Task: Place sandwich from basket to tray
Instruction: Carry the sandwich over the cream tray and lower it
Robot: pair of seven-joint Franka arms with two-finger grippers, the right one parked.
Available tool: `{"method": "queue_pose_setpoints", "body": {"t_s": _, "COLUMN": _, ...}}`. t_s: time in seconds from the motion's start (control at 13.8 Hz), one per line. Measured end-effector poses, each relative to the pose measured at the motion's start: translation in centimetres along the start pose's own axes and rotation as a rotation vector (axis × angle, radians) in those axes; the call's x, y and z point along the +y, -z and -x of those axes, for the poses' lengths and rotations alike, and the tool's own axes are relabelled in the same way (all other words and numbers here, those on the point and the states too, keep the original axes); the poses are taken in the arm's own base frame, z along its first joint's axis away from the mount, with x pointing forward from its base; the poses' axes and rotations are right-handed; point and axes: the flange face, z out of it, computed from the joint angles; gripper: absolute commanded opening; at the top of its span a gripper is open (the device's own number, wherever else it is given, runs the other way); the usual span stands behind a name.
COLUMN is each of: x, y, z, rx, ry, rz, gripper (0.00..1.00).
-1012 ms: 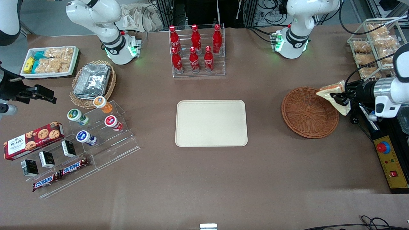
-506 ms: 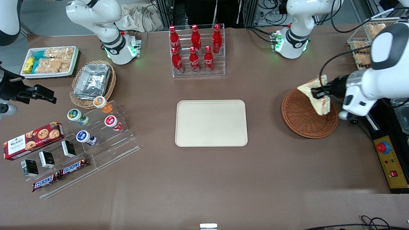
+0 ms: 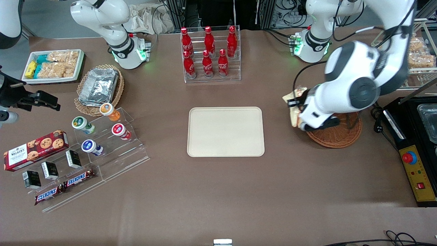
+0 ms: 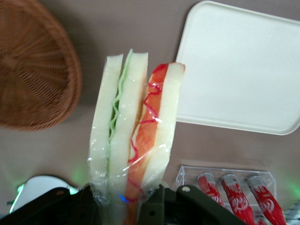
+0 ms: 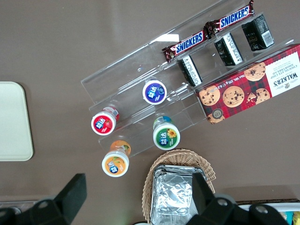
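Note:
My left gripper (image 3: 297,103) is shut on the sandwich (image 3: 289,98), a wrapped white-bread wedge with green and orange-red layers. It hangs above the table between the basket (image 3: 341,136) and the tray (image 3: 225,131), just off the basket's rim. The arm covers much of the reddish-brown basket, which shows nothing inside where visible. In the left wrist view the sandwich (image 4: 133,136) stands out from the gripper (image 4: 126,204), with the basket (image 4: 33,70) on one side and the bare cream tray (image 4: 243,65) on the other.
A clear rack of red cola bottles (image 3: 209,54) stands farther from the front camera than the tray. Toward the parked arm's end are a tan basket with foil containers (image 3: 99,87), a stepped clear display (image 3: 112,143) and a white snack tray (image 3: 53,65). A control box (image 3: 418,174) lies nearer the camera than the basket.
The gripper has carried the sandwich from over the basket's outer edge, across the basket, to a spot just past its rim toward the tray. The arm now covers the basket.

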Motion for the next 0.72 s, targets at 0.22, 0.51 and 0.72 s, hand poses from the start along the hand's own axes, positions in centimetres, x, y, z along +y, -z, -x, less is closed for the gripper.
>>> {"method": "queue_pose_setpoints", "body": {"t_s": 0.22, "x": 4.6, "y": -6.3, "z": -2.2, "rx": 0.02, "ry": -0.012, "rz": -0.039, "gripper": 0.21}}
{"method": "queue_pose_setpoints", "body": {"t_s": 0.51, "x": 7.7, "y": -13.3, "z": -4.0, "rx": 0.019, "ry": -0.011, "rz": -0.1, "gripper": 0.21}}
{"method": "queue_pose_setpoints", "body": {"t_s": 0.72, "x": 8.6, "y": -15.9, "z": -4.8, "rx": 0.013, "ry": 0.005, "rz": -0.093, "gripper": 0.22}}
